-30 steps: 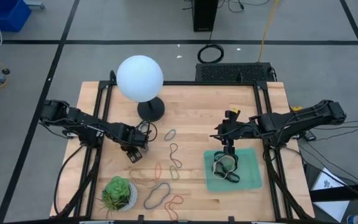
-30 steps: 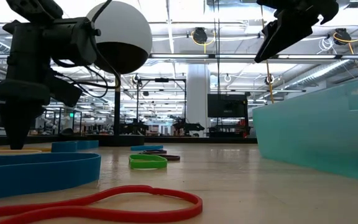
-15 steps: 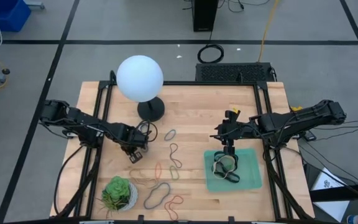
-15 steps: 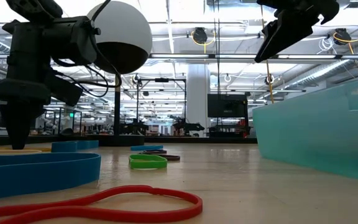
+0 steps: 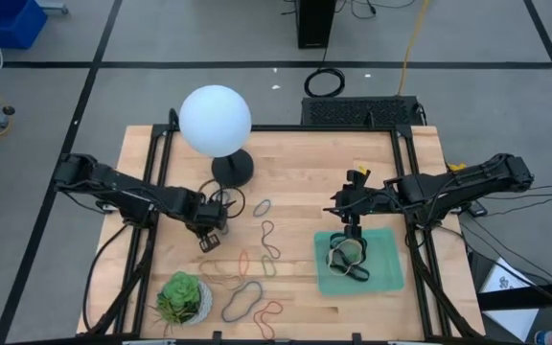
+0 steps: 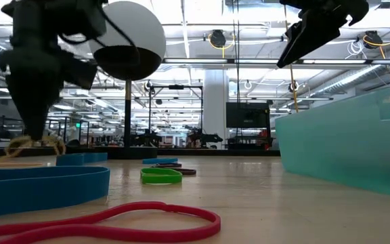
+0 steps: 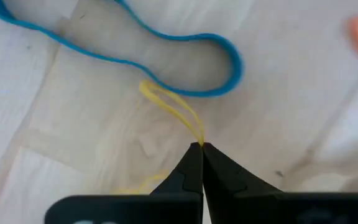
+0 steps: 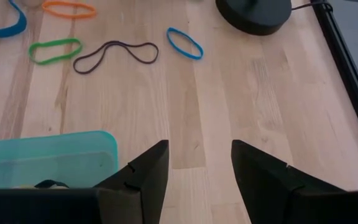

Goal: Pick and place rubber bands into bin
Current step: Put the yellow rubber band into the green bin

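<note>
My left gripper (image 5: 207, 240) hangs over the table's left half, pointing down and shut on a thin yellow rubber band (image 7: 169, 109). Below it a blue rubber band (image 7: 225, 59) lies flat on the wood. Several more rubber bands (image 5: 268, 251) lie spread between the left gripper and the bin. The mint-green bin (image 5: 383, 268) sits on the right half with a few bands (image 5: 348, 259) inside. My right gripper (image 8: 197, 168) hovers open above the bin's far edge (image 8: 48, 144), holding nothing. My left gripper pinches the yellow band near the middle of its loop (image 7: 199, 138) between its two fingertips, coming from above and pointing down. The band droops slack below the fingers (image 6: 36, 144). Whether either end still touches the table I cannot tell.
A white globe lamp (image 5: 216, 120) on a black base (image 5: 232, 170) stands at the far left-centre. A white pot with a green succulent (image 5: 182, 297) sits near the front left. Bare wood lies between the loose bands and the bin.
My left gripper has risen straight up from the table, drawing the yellow band up with it, so the band now dangles under the fingertips in the low view. My right arm has kept still.
</note>
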Controlling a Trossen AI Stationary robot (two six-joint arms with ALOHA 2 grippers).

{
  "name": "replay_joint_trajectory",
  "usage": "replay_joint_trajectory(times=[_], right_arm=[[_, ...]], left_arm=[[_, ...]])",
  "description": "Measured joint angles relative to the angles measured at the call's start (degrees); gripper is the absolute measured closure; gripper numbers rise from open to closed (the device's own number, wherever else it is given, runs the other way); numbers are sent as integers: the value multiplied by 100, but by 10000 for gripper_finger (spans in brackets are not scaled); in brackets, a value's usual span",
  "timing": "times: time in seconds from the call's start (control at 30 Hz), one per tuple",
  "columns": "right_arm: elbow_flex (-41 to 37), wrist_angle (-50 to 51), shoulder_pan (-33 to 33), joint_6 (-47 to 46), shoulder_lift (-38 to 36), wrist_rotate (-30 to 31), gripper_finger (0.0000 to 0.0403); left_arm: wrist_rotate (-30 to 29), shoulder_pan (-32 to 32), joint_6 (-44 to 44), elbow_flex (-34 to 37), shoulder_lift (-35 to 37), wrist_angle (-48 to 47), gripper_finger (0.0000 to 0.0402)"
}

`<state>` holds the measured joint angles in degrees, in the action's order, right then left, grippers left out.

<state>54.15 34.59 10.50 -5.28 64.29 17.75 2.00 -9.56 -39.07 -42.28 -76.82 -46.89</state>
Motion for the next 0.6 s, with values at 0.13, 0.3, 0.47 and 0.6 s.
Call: replay_joint_trajectory(times=[0.13, 0.3, 0.47, 0.6], right_arm=[[0, -9, 0, 0, -1, -2, 233], [0, -13, 0, 39, 0, -4, 235], [0, -21, 0, 46, 0, -4, 233], [0, -208, 0, 282, -2, -6, 232]], left_arm=[[41, -69, 216, -303, 261, 33, 400], [59, -81, 649, -830, 485, 43, 400], [-361, -81, 1201, -1467, 562, 69, 401], [-777, -49, 1771, -1810, 567, 613, 400]])
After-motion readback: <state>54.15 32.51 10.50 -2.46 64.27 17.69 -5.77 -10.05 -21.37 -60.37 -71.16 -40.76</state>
